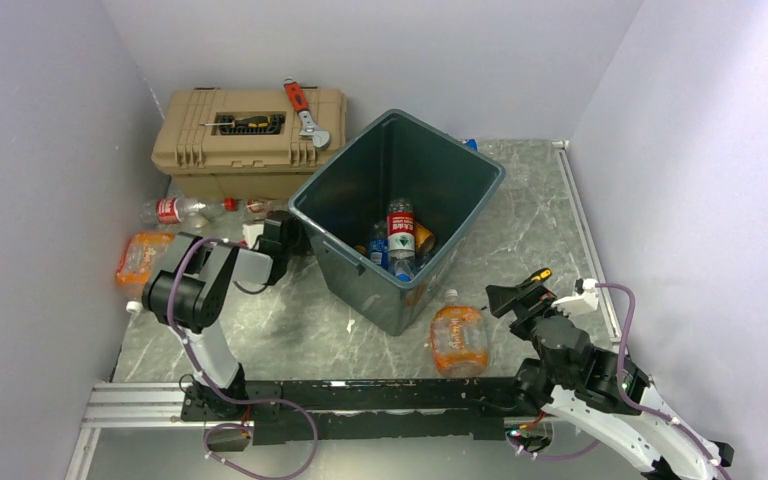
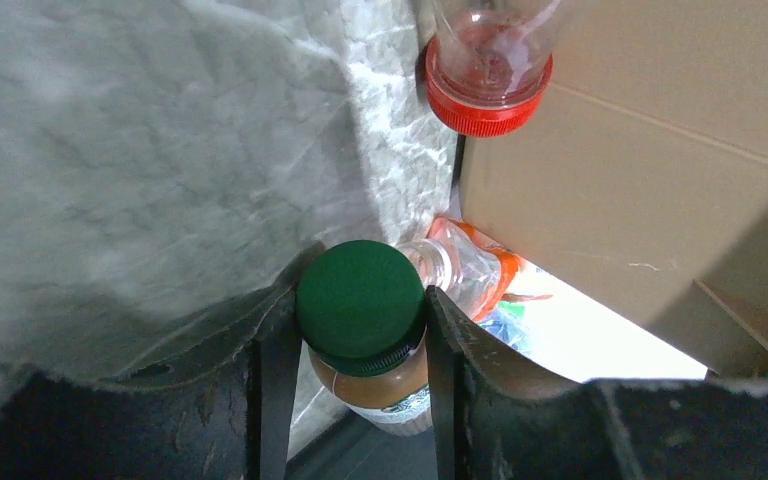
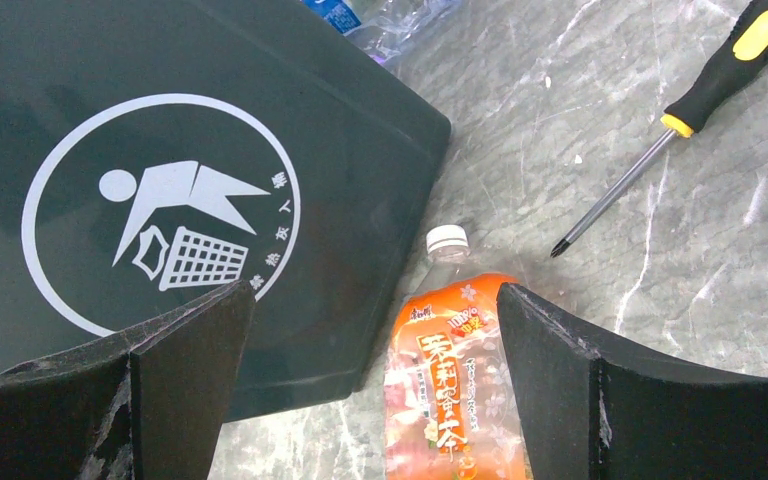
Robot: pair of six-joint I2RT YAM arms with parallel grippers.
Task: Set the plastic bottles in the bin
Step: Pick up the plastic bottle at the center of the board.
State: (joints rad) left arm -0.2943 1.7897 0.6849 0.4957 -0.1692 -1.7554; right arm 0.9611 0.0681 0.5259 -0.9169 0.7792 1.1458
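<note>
Pointing cap-first at the wrist, green-capped bottle [image 2: 362, 340] sits in left claw [image 2: 360, 300].

Pale lavender walls [image 1: 460, 50] enclose a grey marbled tabletop [image 1: 540, 220] on three sides, under even light

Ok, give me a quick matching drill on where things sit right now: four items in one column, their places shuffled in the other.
Items
1. green-capped bottle
2. white-capped orange bottle
3. red wrench
4. red-label bottle

Places
a. inside the bin
b. on top of the toolbox
c. between the fingers of the left gripper
d. lying on the table beside the bin

Pairs: 1-c, 2-d, 3-b, 4-a
</note>
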